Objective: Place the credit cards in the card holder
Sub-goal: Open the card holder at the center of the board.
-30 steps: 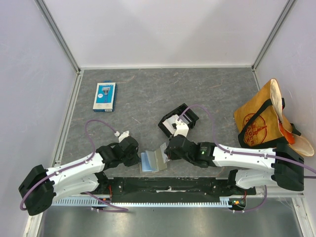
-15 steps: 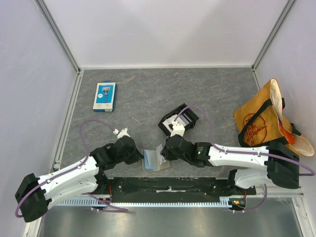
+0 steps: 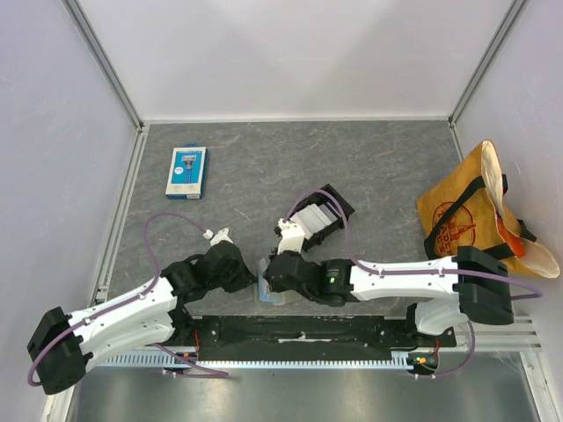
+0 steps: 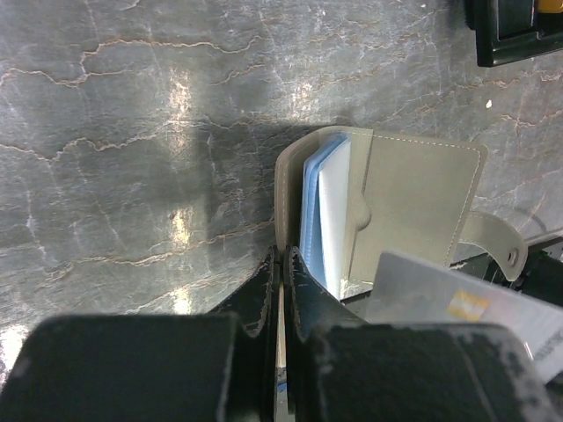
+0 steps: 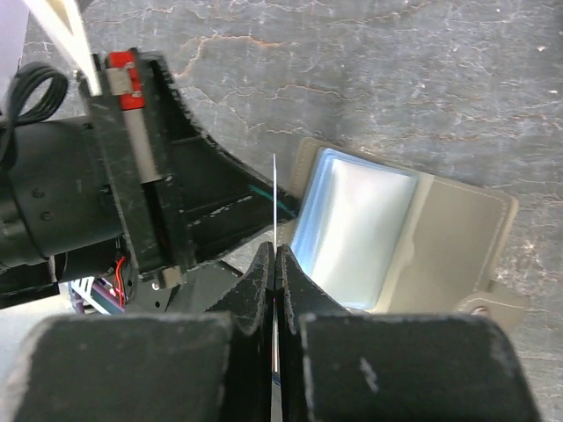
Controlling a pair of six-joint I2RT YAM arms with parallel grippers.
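Note:
The grey-tan card holder (image 4: 418,198) lies open near the table's front edge, its blue-clear pockets (image 4: 321,211) standing up. My left gripper (image 4: 283,255) is shut on the edge of its left cover. My right gripper (image 5: 275,251) is shut on a thin credit card (image 5: 274,198), seen edge-on, just above the left side of the card holder (image 5: 462,233). That card shows grey with a gold chip in the left wrist view (image 4: 457,303). In the top view both grippers (image 3: 249,280) (image 3: 268,274) meet over the mostly hidden card holder (image 3: 271,297). More white cards (image 3: 310,218) lie in the black tray (image 3: 339,204).
A blue-and-white retail pack (image 3: 186,170) lies at the far left. A tan tote bag (image 3: 466,215) stands at the right wall. The black tray sits just beyond the grippers. The table's front edge and the arm bases are right in front of the card holder.
My right gripper has moved left with the card, from beside the card holder to over its left side. My left gripper first shifted right and has since held still.

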